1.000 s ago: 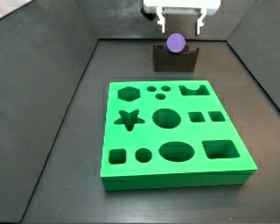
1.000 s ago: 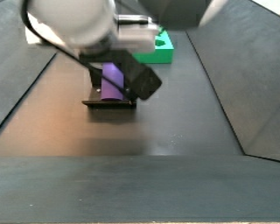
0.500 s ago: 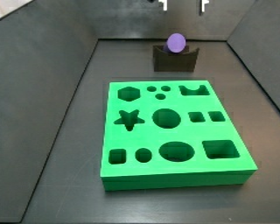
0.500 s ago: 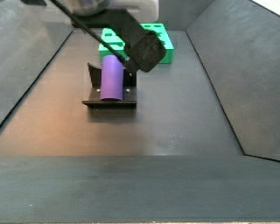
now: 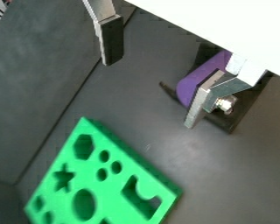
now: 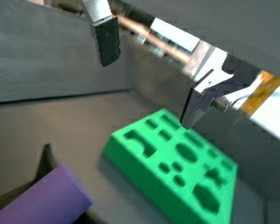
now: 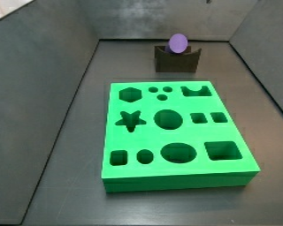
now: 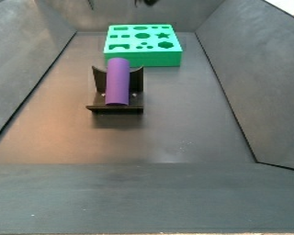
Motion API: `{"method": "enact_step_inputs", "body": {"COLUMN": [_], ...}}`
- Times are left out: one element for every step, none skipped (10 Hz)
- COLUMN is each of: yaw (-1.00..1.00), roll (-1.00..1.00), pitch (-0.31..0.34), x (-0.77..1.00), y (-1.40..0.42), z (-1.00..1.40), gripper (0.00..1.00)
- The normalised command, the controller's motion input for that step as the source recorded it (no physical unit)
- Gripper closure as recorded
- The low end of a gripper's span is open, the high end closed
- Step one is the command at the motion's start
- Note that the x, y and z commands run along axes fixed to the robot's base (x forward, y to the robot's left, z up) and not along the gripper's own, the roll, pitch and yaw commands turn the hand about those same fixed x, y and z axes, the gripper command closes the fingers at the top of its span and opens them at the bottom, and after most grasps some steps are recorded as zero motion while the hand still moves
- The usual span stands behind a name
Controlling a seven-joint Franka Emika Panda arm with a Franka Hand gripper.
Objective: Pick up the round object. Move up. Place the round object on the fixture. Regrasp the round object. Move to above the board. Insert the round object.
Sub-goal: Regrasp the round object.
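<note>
The round object [image 7: 177, 41] is a purple cylinder leaning in the notch of the dark fixture [image 7: 177, 61] at the back of the floor; from a side view its upper end sticks out past the notch. The gripper [image 5: 154, 74] is open, high above it, nothing between its fingers. One silver finger [image 5: 202, 107] stands just in front of the round object [image 5: 206, 80]. The green board [image 7: 226, 132] lies flat on the floor, apart from the fixture. Neither side view shows the gripper.
Dark sloping walls enclose the floor on both sides in both side views. In a wrist view the board [image 6: 136, 144] lies below the open gripper [image 6: 152, 72], with the round object's end [image 6: 43, 203] at the picture's corner.
The gripper has risen straight up, leaving both side views. The round object stays in the fixture's notch.
</note>
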Motion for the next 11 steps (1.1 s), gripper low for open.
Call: {"method": "enact_step_inputs", "body": {"yaw": [0.04,0.04,0.04,0.04,0.04,0.04,0.04,0.04,0.04,0.04,0.04], "roll": [1.0,1.0,1.0,1.0,1.0,1.0,1.0,1.0,1.0,1.0,1.0], "pitch": [0.037,0.035,0.032,0.026,0.02,0.013,0.009,0.001,-0.002,-0.003,-0.002], "x": [-0.02,-0.02,-0.03,-0.04,-0.04,-0.04,-0.04,-0.03,-0.02,-0.03,-0.02], "y": [-0.03,-0.04,-0.04,-0.03,-0.03,-0.02,-0.02,-0.02,-0.02,-0.02,-0.02], "z": [0.03,0.02,0.01,0.02,0.01,0.0,0.0,0.0,0.0,0.0,0.01], "gripper": [0.0,0.0,0.0,0.0,0.0,0.0,0.0,0.0,0.0,0.0,0.0]}}
